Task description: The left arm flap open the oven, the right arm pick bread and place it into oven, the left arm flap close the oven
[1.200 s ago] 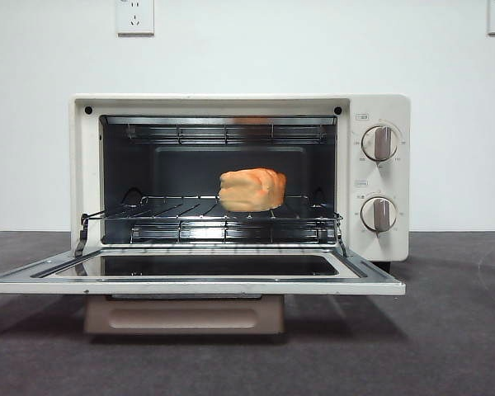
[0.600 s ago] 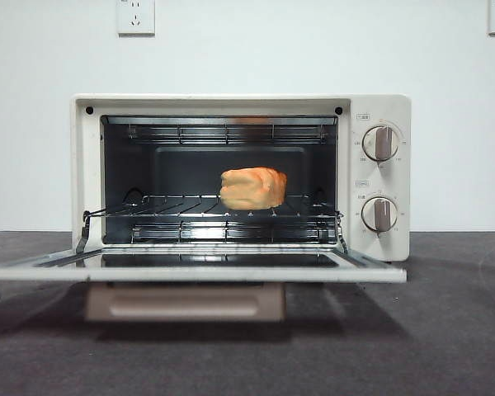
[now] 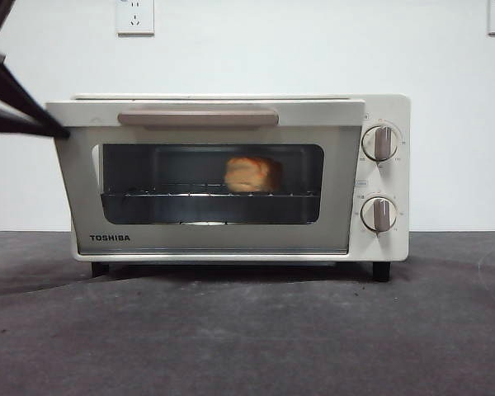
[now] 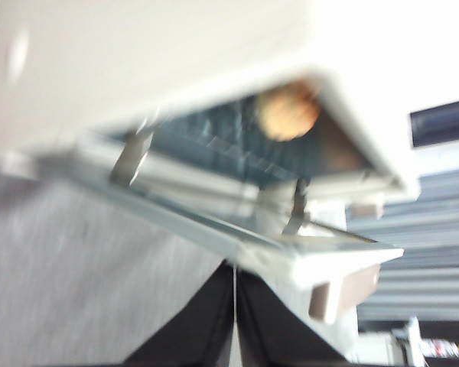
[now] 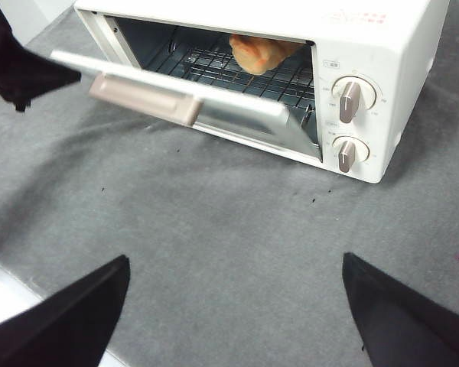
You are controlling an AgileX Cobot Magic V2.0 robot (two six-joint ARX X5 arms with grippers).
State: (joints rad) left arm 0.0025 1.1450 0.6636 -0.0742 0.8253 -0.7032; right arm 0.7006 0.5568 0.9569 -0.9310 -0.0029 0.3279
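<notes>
We saw a plain white wall (image 3: 313, 49) with two sockets (image 3: 135, 16) behind the dark grey tabletop (image 3: 247, 338).

Two white wall sockets (image 3: 135, 16) high on a white wall (image 3: 313, 49), dark grey table (image 3: 247, 338) below.

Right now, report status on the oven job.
Left tool shut, at door's upper corner. Right tool open, back from oven. Door nearly closed, bread on rack inside. Nothing obstructing.

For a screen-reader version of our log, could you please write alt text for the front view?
A cream TOSHIBA oven faces the camera with its door nearly shut and the bread visible on the rack through the dark glass. The left gripper touches the door's upper corner; two knobs sit beside the door.
</notes>
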